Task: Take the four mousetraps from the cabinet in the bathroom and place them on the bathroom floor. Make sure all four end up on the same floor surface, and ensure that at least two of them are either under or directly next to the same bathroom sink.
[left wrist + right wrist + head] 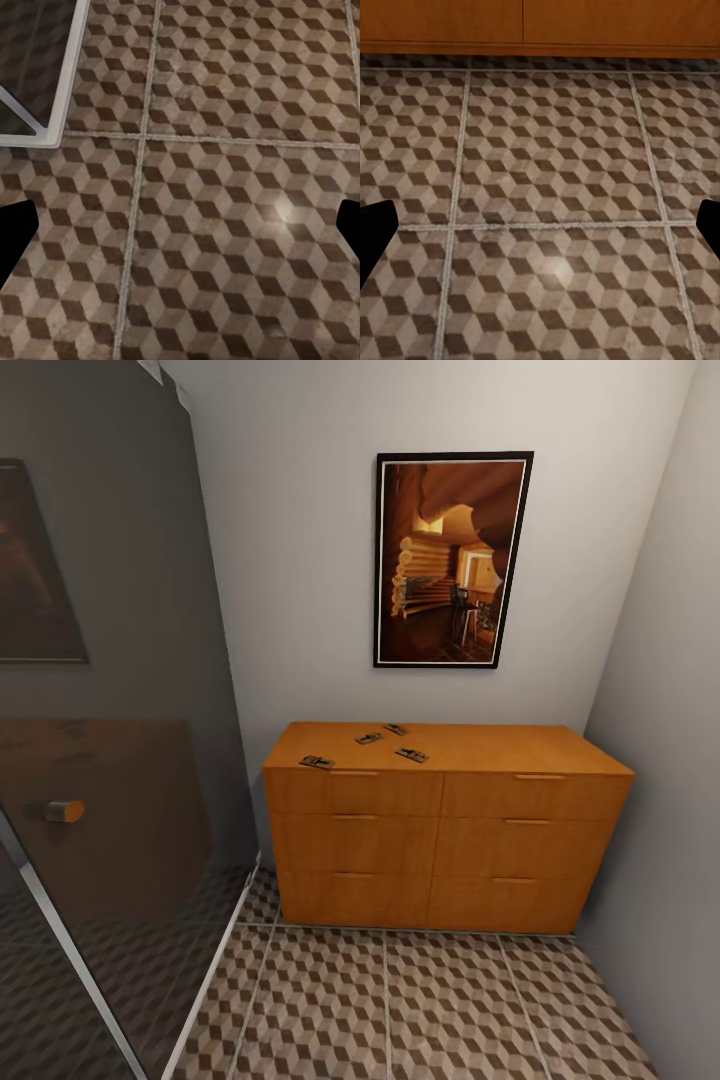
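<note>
You have no readable text, label, brand, number or sign anywhere in these views. The black-framed picture on the white wall shows a warm orange interior scene and carries no caption you can read. The wide orange-brown wooden chest of drawers has plain fronts with no lettering. The four small flat brown wooden mousetraps lying on its top are too small for you to tell whether any marking is printed on them. The brown, beige and white cube-patterned tiled floor bears only its printed pattern.
</note>
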Robot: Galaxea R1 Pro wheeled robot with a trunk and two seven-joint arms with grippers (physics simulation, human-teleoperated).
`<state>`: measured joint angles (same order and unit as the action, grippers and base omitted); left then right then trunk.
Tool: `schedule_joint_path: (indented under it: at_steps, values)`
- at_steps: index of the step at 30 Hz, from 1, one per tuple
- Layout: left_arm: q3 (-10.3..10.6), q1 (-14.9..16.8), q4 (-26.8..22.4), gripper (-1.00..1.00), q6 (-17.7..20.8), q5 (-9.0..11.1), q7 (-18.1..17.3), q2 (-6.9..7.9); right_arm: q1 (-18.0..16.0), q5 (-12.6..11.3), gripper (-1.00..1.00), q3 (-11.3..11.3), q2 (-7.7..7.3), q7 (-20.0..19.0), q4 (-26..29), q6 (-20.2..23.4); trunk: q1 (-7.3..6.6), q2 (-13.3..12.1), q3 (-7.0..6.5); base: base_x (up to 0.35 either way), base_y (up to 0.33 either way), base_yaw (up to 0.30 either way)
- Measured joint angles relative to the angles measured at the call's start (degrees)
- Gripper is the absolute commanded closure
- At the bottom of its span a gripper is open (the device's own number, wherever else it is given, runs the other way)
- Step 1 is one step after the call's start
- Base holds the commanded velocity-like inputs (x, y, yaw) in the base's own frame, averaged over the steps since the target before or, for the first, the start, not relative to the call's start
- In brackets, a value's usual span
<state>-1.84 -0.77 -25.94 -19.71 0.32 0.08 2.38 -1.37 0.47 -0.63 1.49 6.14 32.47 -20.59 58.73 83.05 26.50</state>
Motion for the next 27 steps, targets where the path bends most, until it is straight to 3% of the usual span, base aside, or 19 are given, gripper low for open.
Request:
schedule_joint_path:
  at_steps: [27]
  values:
    - [0.0,0.0,0.0,-1.0,0.0,0.0,0.0,0.0,-0.02,0.0,-1.0,0.0,-0.03,0.0,-0.01,-0.08,0.0,0.0,0.0,0.0,0.0,0.0]
